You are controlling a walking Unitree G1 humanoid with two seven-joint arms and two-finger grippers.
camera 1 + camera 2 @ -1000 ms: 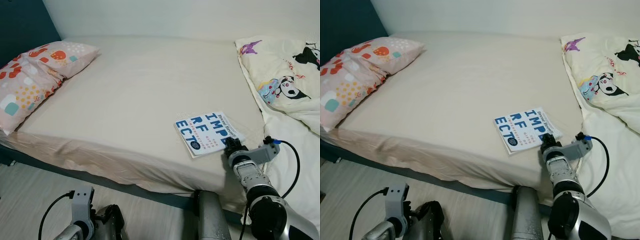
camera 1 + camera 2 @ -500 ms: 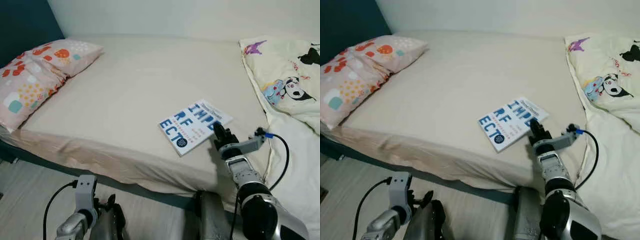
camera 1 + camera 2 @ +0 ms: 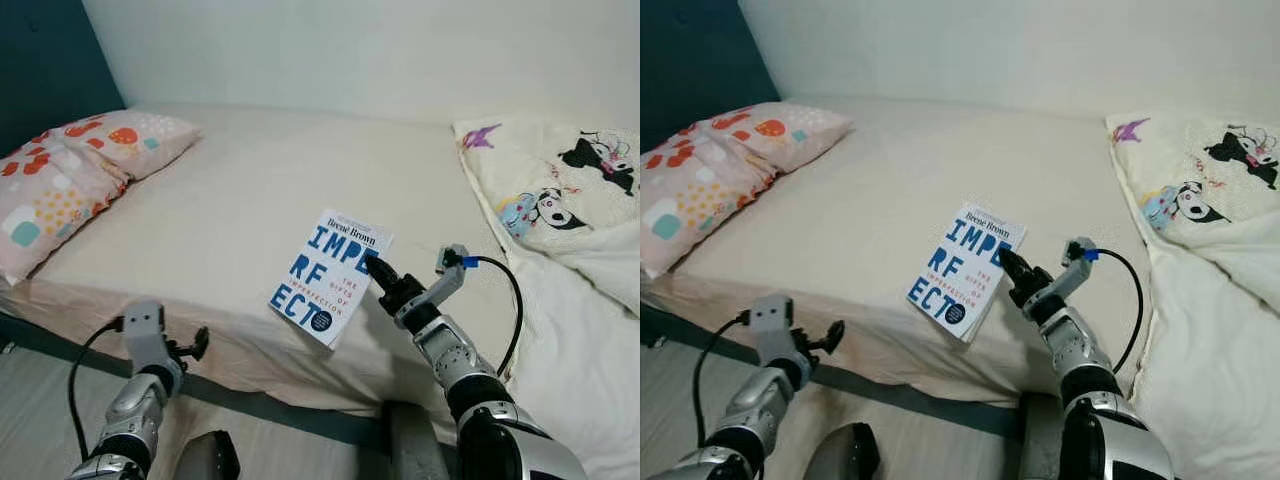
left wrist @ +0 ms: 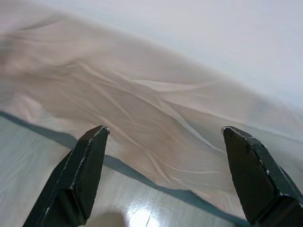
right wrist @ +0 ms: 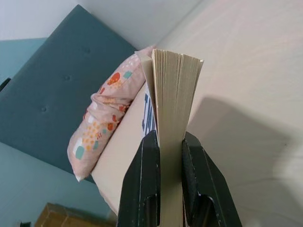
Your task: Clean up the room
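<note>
Above the near edge of the bed [image 3: 240, 200], my right gripper [image 3: 375, 270] has the book [image 3: 330, 277] clamped between both black fingers [image 5: 144, 189], pinching the page block at one edge so the white cover with its blue lettering faces up toward my head. The book hangs tilted, clear of the sheet. It looks like a light paperback, stiff enough along the spine but floppy at the free corners, so I judge a hold this close to the edge could let it swing or the pages fan; a deeper bite nearer the spine would steady it. The glossy cover may be a little slippery.

My left gripper [image 4: 165, 184] hangs low beside the mattress with its fingers spread wide and nothing between them.

The beige sheet is soft and lightly wrinkled. A patterned pillow [image 3: 70, 170] lies by the dark teal headboard [image 5: 42, 104], and a cartoon-print duvet [image 3: 560, 200] is heaped on my right.
</note>
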